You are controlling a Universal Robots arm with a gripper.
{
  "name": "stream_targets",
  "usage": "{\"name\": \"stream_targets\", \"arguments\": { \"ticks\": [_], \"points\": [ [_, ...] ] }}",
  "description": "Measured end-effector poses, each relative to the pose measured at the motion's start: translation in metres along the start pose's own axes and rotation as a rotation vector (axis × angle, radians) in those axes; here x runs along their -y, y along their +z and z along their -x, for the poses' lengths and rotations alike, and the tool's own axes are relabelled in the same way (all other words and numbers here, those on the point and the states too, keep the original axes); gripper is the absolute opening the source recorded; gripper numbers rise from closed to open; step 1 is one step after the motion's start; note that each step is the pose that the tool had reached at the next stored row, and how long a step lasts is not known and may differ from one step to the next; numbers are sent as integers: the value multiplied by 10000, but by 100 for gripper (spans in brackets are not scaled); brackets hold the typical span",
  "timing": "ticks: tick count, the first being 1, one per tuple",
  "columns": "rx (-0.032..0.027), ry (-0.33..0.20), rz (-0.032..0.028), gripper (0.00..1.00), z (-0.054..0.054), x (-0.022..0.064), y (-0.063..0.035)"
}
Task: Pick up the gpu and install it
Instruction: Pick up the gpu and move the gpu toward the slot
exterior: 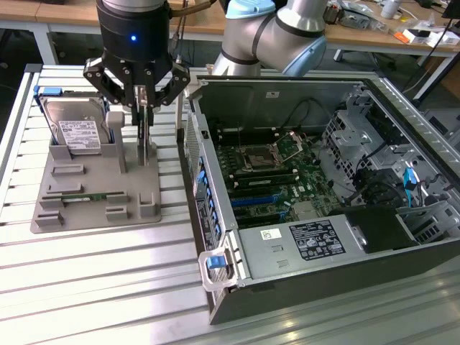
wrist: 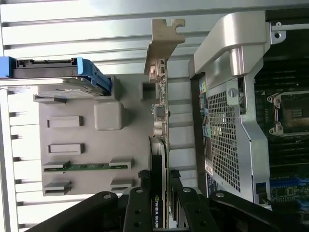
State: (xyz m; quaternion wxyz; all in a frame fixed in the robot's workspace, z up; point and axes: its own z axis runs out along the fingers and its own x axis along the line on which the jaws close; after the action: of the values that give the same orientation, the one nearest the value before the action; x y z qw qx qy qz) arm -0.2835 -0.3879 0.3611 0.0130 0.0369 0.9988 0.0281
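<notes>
The gpu (exterior: 144, 140) is a slim black card standing on edge over the grey holder (exterior: 93, 212) at the exterior view's left. My gripper (exterior: 144, 108) comes down on it from above, with one finger on each face of the card. In the wrist view the gpu (wrist: 159, 116) runs away from the gripper (wrist: 158, 178), its silver bracket (wrist: 163, 38) at the far end. Both black fingers (wrist: 141, 193) press against the card's sides. I cannot tell whether the card is lifted out of the holder.
A silver hard drive (exterior: 79, 133) with blue clips leans in the holder's back, and a green memory stick (exterior: 79, 196) lies in its front slot. The open computer case (exterior: 215, 287) lies at the exterior view's right, motherboard (exterior: 280, 172) exposed. Ribbed metal tabletop (exterior: 86, 280) surrounds them.
</notes>
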Motion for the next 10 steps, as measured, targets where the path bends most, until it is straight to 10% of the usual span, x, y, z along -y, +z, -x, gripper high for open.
{"name": "stream_targets", "arguments": {
  "ticks": [10],
  "points": [
    [-2, 1, 31, 26, 5, -12, -202]
  ]
}}
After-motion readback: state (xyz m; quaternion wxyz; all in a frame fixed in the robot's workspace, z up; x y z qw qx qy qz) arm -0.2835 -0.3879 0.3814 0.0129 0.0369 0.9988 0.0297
